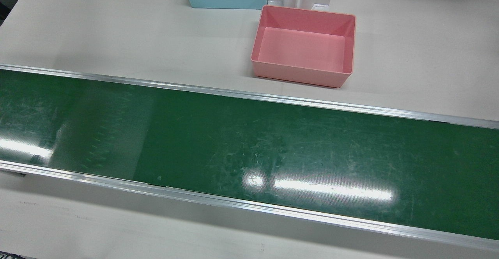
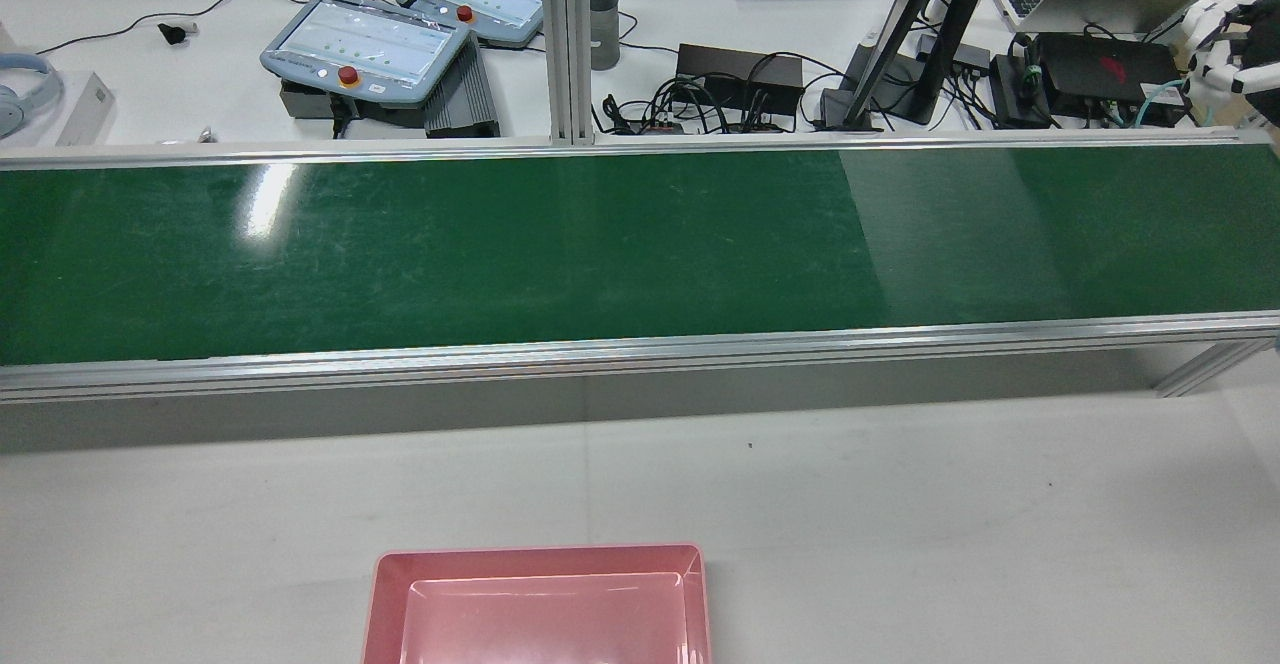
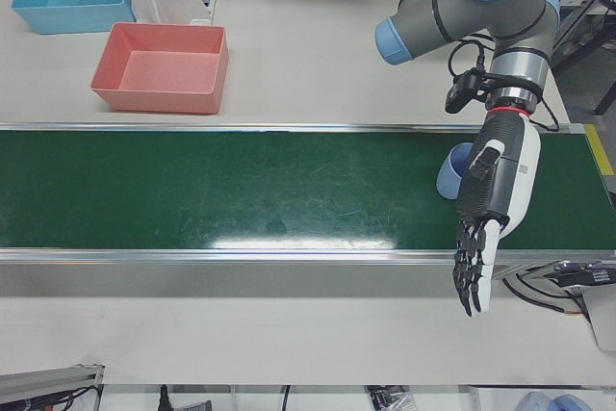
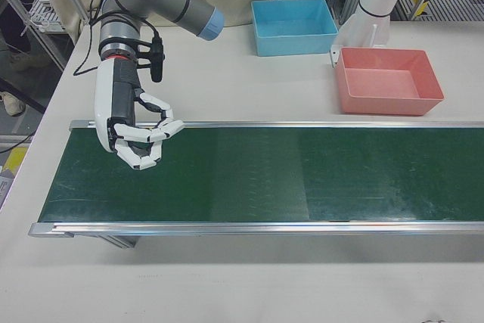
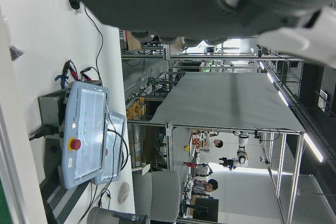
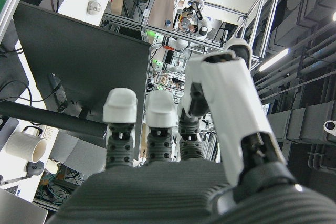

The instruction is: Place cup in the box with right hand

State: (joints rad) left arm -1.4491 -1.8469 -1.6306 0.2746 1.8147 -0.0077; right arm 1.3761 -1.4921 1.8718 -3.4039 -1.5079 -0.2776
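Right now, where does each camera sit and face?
Front view: overhead, facing down on conveyor belt and pink box; no hand.
Rear view: behind arms, facing operators' desk; right hand at edge.
Left-front view: opposite, belt's left half; left hand, blue cup.
Right-front view: opposite, right half; right hand.
Left hand view: sideways, teach pendants; blurred left hand.
Right hand view: sideways, lab; own fingers.
Shared: pink box, front and rear.

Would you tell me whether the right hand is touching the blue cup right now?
Apart. The right-front view shows the right hand curled over bare belt, holding nothing; the left-front view shows the blue cup at the belt's opposite end.
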